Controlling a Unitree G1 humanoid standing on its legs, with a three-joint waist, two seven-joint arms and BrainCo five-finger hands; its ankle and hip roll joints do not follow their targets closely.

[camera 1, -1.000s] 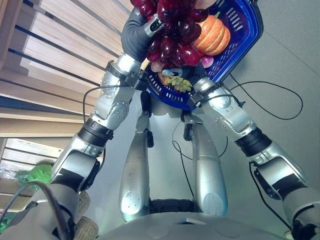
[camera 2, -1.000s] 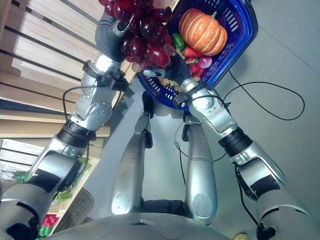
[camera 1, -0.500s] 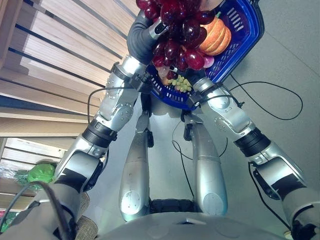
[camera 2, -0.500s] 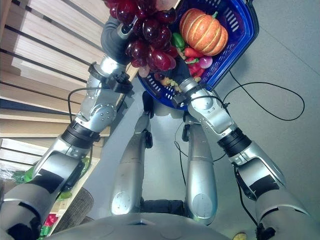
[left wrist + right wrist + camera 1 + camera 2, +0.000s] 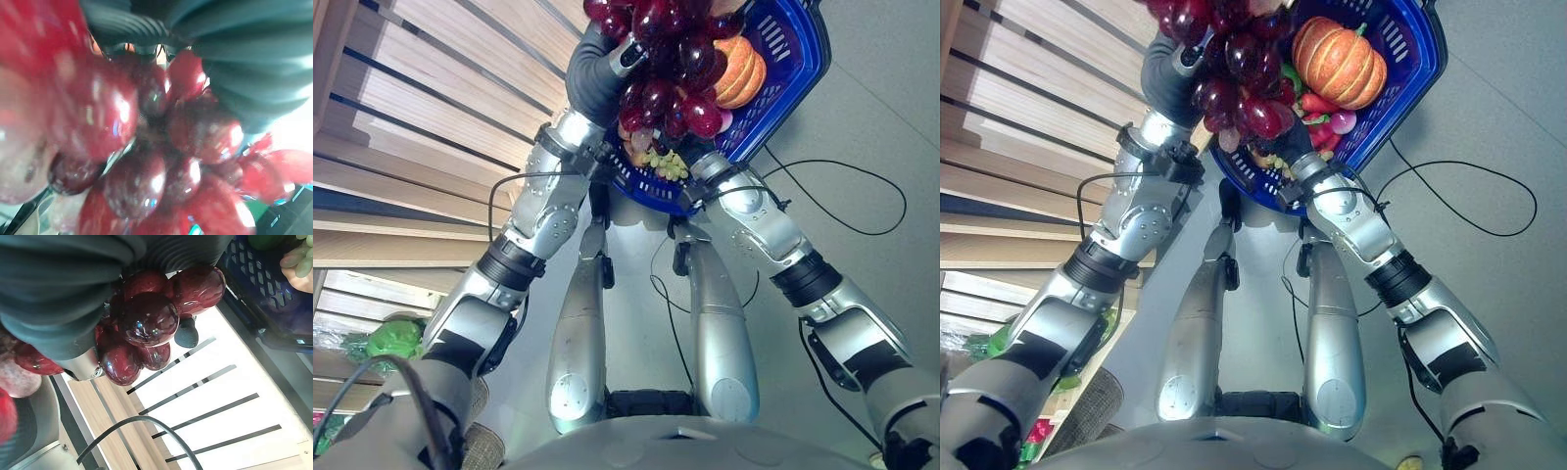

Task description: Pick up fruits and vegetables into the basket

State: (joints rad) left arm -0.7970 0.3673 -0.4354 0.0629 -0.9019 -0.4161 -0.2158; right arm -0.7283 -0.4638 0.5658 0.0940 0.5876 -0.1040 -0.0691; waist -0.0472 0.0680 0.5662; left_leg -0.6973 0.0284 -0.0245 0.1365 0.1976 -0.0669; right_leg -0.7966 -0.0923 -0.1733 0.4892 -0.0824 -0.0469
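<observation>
Grapes (image 5: 668, 59) have swung further over the basket (image 5: 1408, 69) since a second ago, now covering more of the pumpkin (image 5: 1339, 61). One bunch, glossy dark-red, hangs from my left hand (image 5: 607, 70); fingers hidden behind the fruit, grip cannot be told. One orange ribbed pumpkin lies inside the blue basket. Right hand (image 5: 1293, 147) sits over the basket; fingers hidden too.

At the top centre of the head views a bunch of grapes (image 5: 668, 69) hangs over the near rim of the basket (image 5: 1408, 76). Inside the basket, at upper right, a pumpkin (image 5: 1340, 61) lies — peppers (image 5: 1310, 101) just below it. Slatted shelves (image 5: 421, 108) fill the left side.
</observation>
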